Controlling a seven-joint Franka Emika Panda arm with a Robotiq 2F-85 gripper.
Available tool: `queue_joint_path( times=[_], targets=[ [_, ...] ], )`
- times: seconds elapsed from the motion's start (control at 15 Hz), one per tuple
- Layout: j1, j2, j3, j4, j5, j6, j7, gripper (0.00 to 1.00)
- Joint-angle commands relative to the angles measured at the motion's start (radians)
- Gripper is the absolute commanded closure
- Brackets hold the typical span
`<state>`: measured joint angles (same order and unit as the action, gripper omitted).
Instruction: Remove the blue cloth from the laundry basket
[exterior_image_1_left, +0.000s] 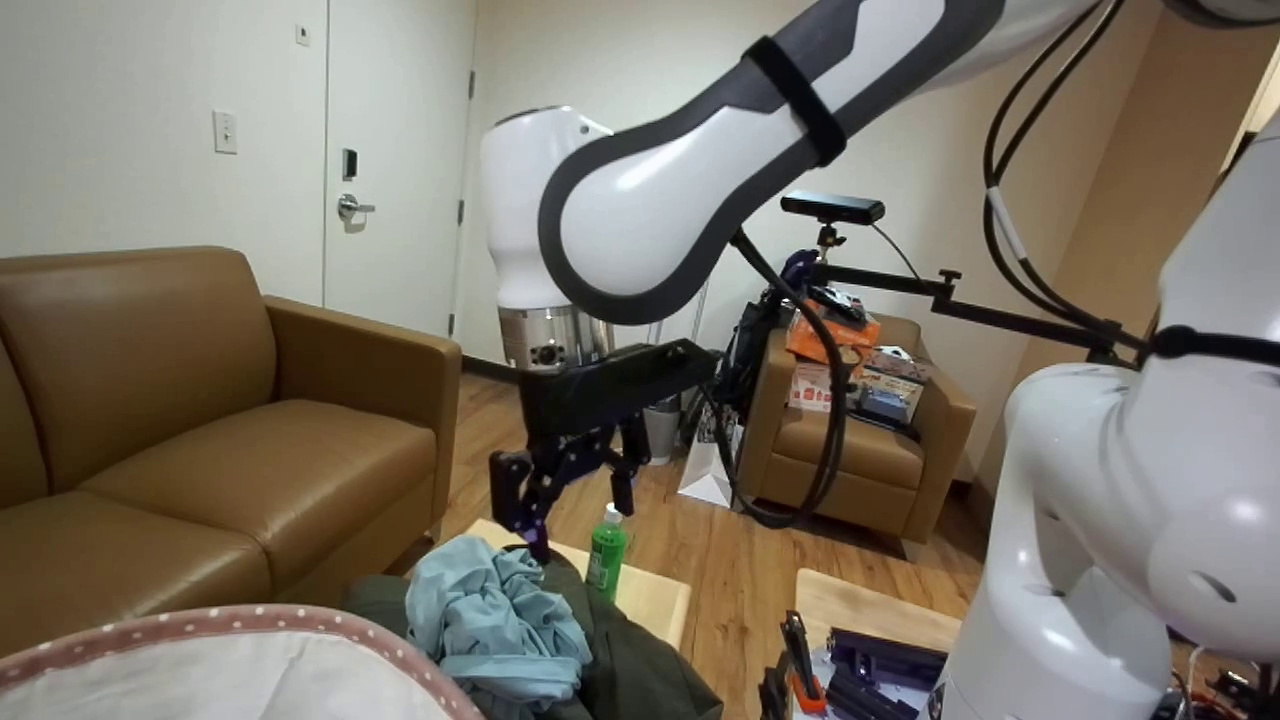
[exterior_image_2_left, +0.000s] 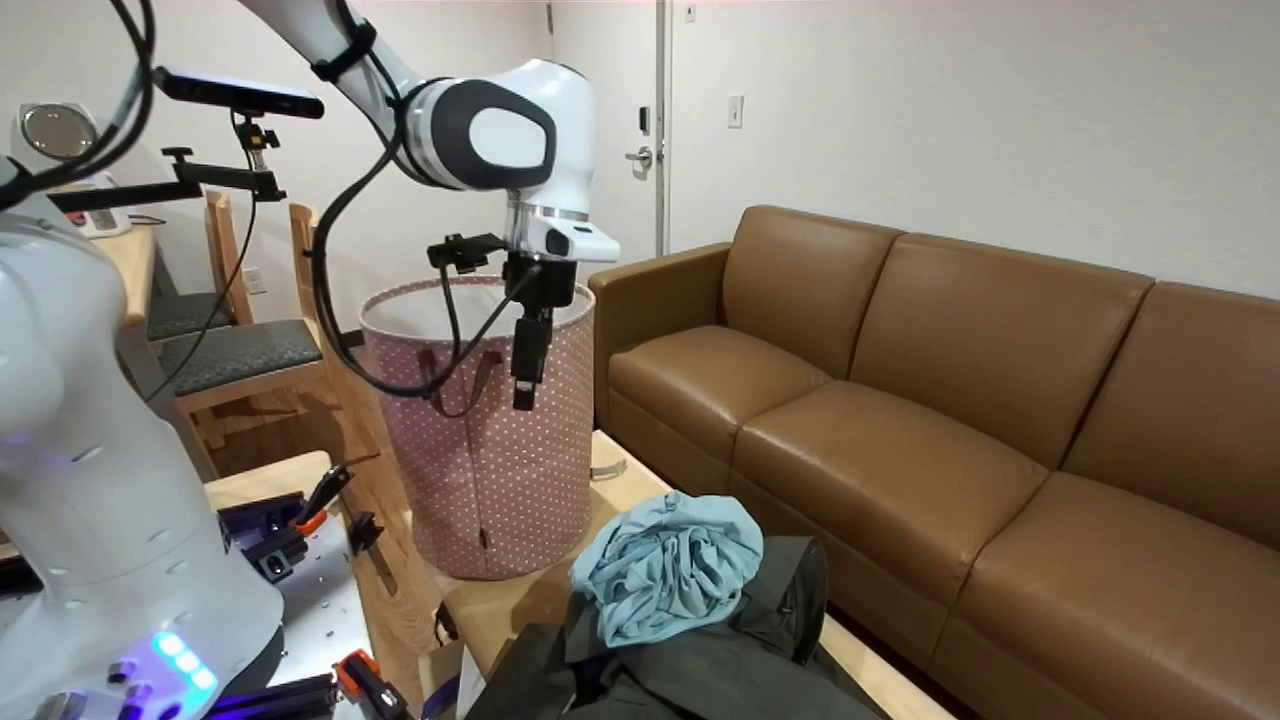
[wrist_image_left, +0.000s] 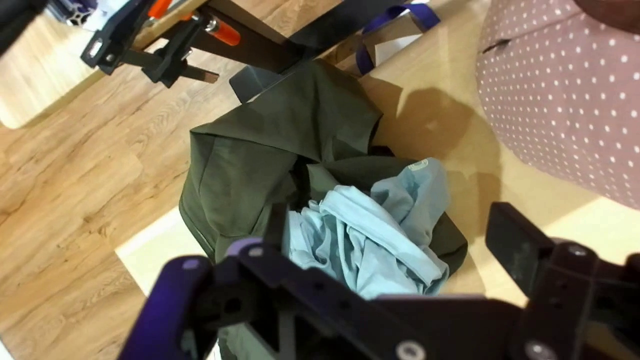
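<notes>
One blue cloth (exterior_image_1_left: 498, 620) lies below the tool (exterior_image_1_left: 580, 527), whose jaws stand apart.

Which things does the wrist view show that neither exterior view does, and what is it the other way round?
Only the wrist view: a small pale oval mark on the blue cloth.
Only the exterior views: the brown sofa and the door.
Shared: the cloth lying on dark green fabric, the dotted basket and the gripper.
</notes>
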<state>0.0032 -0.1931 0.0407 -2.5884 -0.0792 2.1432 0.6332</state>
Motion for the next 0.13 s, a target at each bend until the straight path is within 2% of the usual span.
queue_joint_path(
  times=[0.0, 0.07],
  targets=[
    [-0.012, 0.0, 0.011, 0.003, -0.016, -0.016, -0.037, 0.0],
    [-0.012, 0.0, 0.011, 0.006, -0.028, -0.027, -0.061, 0.0]
  ],
)
